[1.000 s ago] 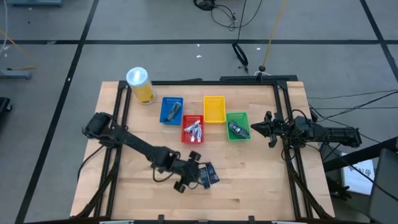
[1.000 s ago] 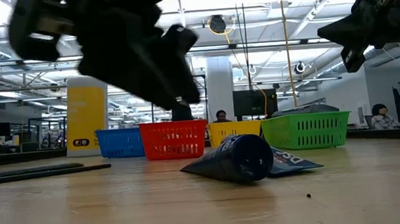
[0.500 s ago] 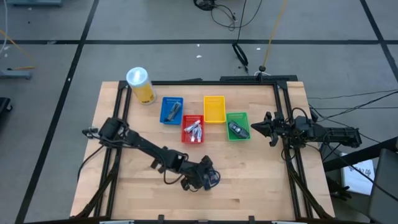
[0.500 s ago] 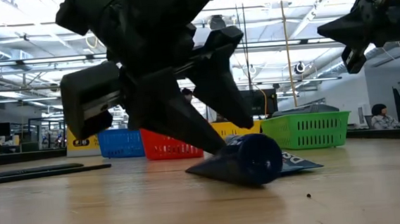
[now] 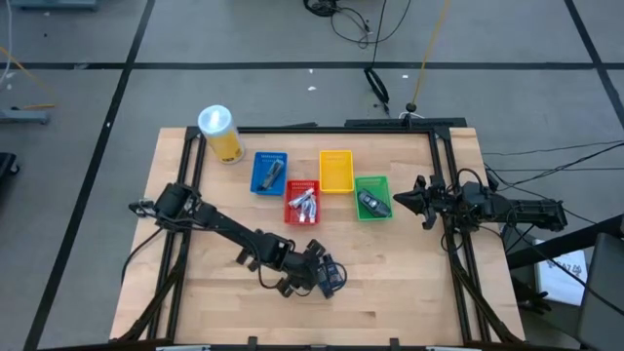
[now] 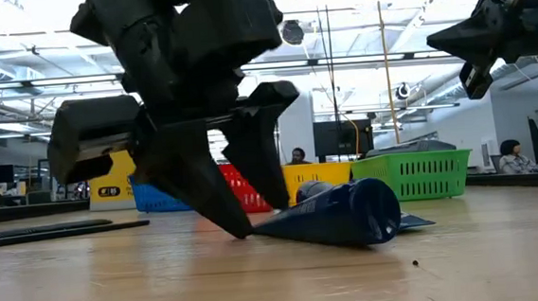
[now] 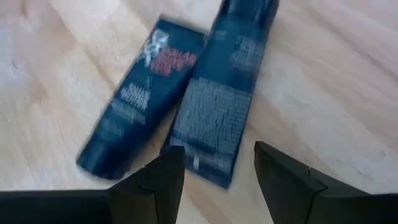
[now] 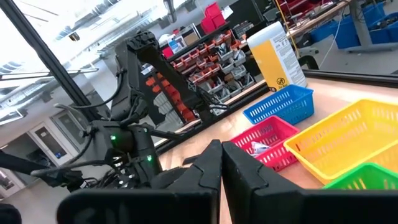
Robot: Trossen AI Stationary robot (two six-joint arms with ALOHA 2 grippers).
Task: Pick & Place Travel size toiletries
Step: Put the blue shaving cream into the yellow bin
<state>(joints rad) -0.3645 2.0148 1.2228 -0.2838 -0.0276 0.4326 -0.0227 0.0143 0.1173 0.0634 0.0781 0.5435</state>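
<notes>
Item: dark blue tube [image 7: 217, 106], one of the travel size toiletries — lies flat on the table [image 5: 409, 283], toward its front, well apart from the baskets.
Companion piece: second dark blue tube [image 7: 140, 106], printed face up, lying just beside the first; their long edges look to touch, though the wrist view is blurred there.
Build: tapered body, flat crimped tail at one end and round cap [image 6: 379, 209] at the other; soft-walled, light, likely to dent under a squeeze and to skate on bare wood.
Surface: glossy film, probably slippery; a pinch on the thin tail may fold it.
Best hold: across the width of the body, near the middle or toward the cap where it is fuller and stiffer — not on the crimp.
Left gripper [image 7: 217, 174]: low over the table at the tail end of the item, fingers apart with a gap about the tube's width, straddling the tail, nothing clamped.
Right gripper [image 5: 398, 202]: waits above the table's right side, near the green basket [image 5: 371, 184], fingers together and empty.
Already stowed: silvery mini tubes [image 5: 305, 204] in the red basket [image 5: 302, 219]; a dark piece in the green basket; another in the blue basket [image 5: 268, 173].
Hazard: closing may nudge the neighbouring tube.
</notes>
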